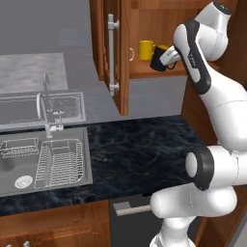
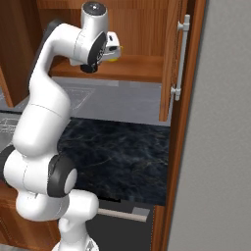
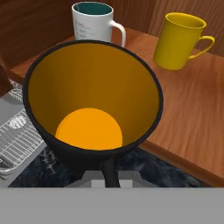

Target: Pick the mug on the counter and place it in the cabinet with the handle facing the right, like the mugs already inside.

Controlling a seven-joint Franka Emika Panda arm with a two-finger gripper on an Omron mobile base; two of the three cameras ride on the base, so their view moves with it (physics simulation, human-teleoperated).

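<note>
1. Right now the transport step is in hand: the gripper (image 1: 166, 59) is raised to the open cabinet (image 1: 144, 34), and the black mug (image 1: 160, 58) hangs at the front lip of the wooden shelf (image 3: 192, 113), off the counter (image 1: 140, 149).
2. Gripping state: the jaws are closed on the mug's handle; in the hand view the dark handle shows between the fingertips, below the rim, and the orange inside of the mug (image 3: 92, 109) opens toward the camera.
3. Position, as I judge it: the mug sits just at or slightly outside the shelf edge, since counter and the sink's drainer rack (image 3: 15, 131) show beneath it in the hand view, so it is not yet set down.
4. Neighbours: the white mug (image 3: 94, 24) and the yellow mug (image 3: 179, 39) stand upright further back on the shelf, apart from each other, both with loops pointing toward the right of the hand view.
5. Handle: the black mug's handle points toward the camera in the hand view.
6. Next move, in my judgement: carry the mug inward over bare shelf in front of the two mugs, staying clear of them, turn the wrist so its loop matches theirs, lower it until the base rests flat, then release.
7. Risk: nudging the white mug, which is nearest.
</note>
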